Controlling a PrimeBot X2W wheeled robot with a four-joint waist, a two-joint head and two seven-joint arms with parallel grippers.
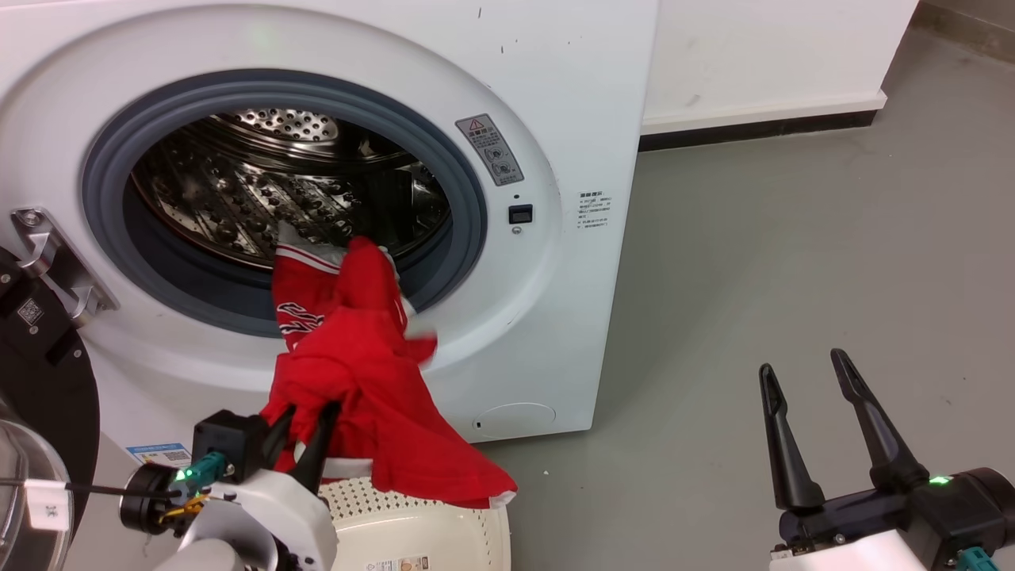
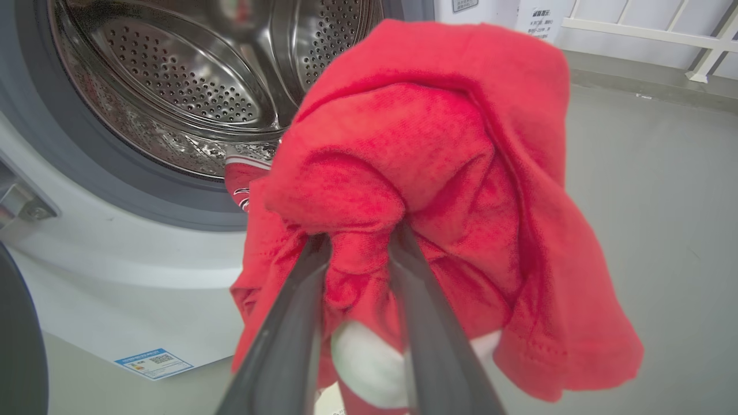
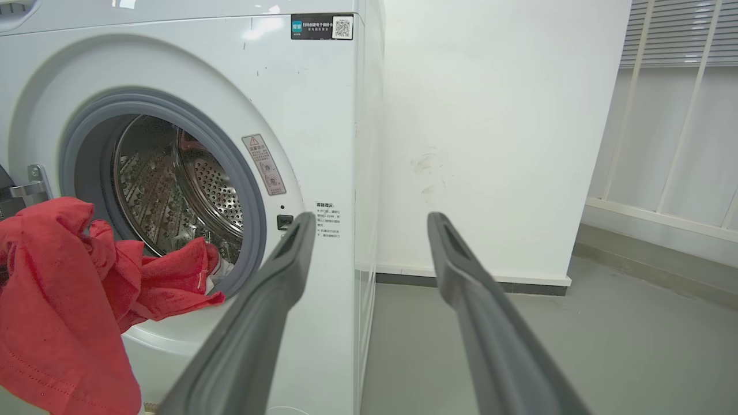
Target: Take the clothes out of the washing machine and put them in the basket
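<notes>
Extraction is under way: the left gripper pinches the red jersey, which trails from the washing machine porthole lip over the basket rim. The right gripper idles, spread. Next, likely: pull the tail clear, lower, release.

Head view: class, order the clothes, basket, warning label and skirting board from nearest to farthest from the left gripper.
1. The clothes: clamped in the left gripper.
2. The basket: directly below it.
3. The warning label: higher, on the washing machine.
4. The skirting board: far right, behind.
</notes>
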